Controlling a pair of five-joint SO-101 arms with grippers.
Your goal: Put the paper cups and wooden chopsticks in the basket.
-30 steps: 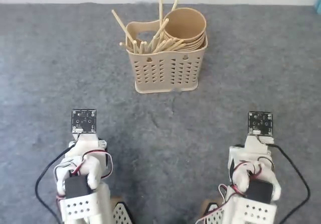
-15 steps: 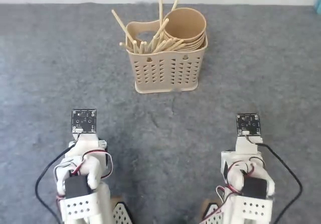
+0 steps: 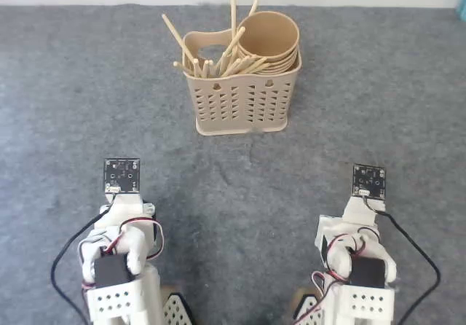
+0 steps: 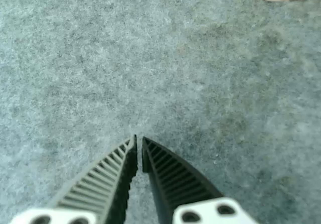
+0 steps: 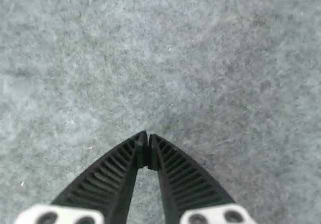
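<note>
Paper cups [image 3: 269,37] and wooden chopsticks [image 3: 233,8], sticks leaning near-upright, sit in basket [image 3: 244,99] at far centre, well apart and about equally far from left gripper [image 4: 139,142] and right gripper [image 5: 148,136], both pinched closed, empty.

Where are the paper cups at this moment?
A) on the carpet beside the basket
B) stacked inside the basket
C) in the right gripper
B: the stacked paper cups stand inside the basket beside the wooden chopsticks; the right gripper is shut with nothing in it.
</note>
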